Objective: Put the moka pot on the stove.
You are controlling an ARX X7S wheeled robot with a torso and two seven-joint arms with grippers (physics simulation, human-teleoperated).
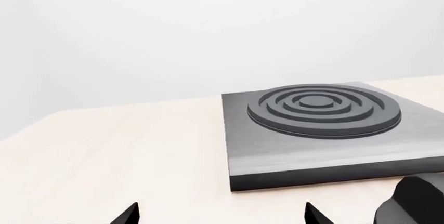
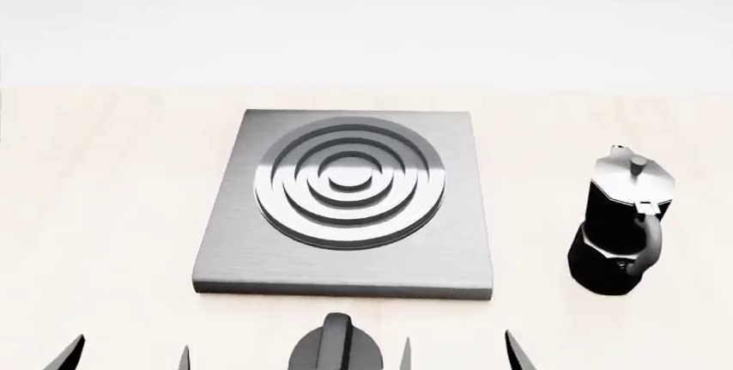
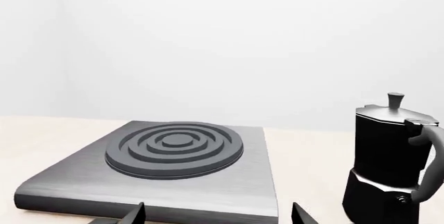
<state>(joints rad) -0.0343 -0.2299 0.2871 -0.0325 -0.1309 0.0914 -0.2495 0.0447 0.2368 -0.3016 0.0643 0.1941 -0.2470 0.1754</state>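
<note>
The moka pot (image 2: 619,224), black with a silver lid and a curved handle, stands upright on the table to the right of the stove (image 2: 458,250). That stove is a flat dark grey slab with raised burner rings, and nothing rests on it. My right gripper (image 2: 461,355) is open at the near edge, just in front of the stove's right corner and left of the pot. In the right wrist view the moka pot (image 3: 388,167) stands off to one side of the open gripper (image 3: 218,214), beside the stove (image 3: 173,172). My left gripper (image 2: 129,354) is open and empty over bare table.
A short black round knob (image 2: 338,348) sits in front of the stove, between my two grippers; the knob (image 1: 416,203) also shows in the left wrist view near the stove (image 1: 326,130) and the open gripper (image 1: 222,214). The light wooden table (image 2: 103,215) ends at a white wall behind.
</note>
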